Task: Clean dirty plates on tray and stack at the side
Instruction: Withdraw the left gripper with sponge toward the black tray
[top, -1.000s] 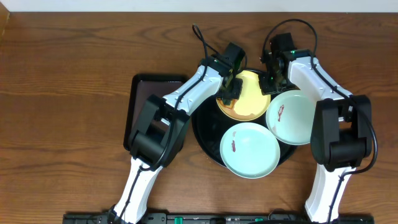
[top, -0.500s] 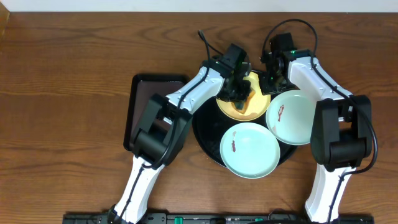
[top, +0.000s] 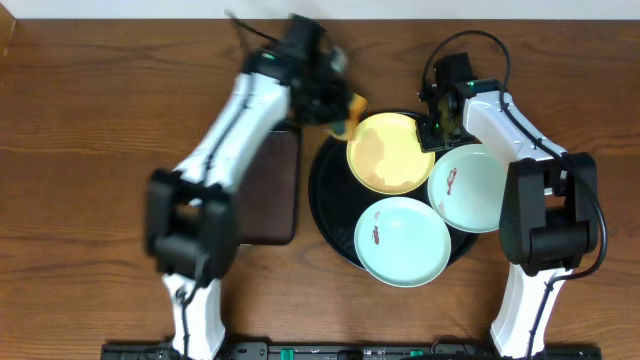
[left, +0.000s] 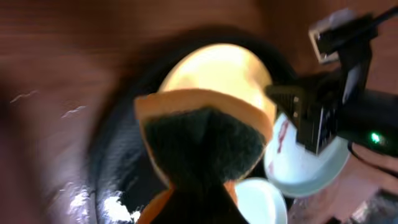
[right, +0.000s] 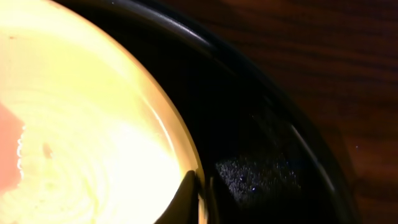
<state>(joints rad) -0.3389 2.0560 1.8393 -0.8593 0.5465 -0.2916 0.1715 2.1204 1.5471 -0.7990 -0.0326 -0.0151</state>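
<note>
A pale yellow plate (top: 390, 152) lies at the back of the black round tray (top: 330, 220), its face glossy and showing a faint reddish smear. Two mint-white plates (top: 470, 188) (top: 402, 240) with small reddish smears sit in front of it; the right one overhangs the tray rim. My left gripper (top: 338, 103) is shut on an orange sponge with a dark green scouring face (left: 205, 137), held above the tray's back left edge, clear of the plates. My right gripper (right: 199, 198) pinches the yellow plate's right rim (right: 186, 155).
A dark brown rectangular tray (top: 272, 190) lies left of the black tray, partly under my left arm. Bare wooden table (top: 90, 150) stretches to the left and behind. The right arm reaches over the right mint plate.
My left arm has swung up and to the left off the yellow plate, carrying the sponge; the plate's face is now uncovered. The right gripper stays at the rim.
</note>
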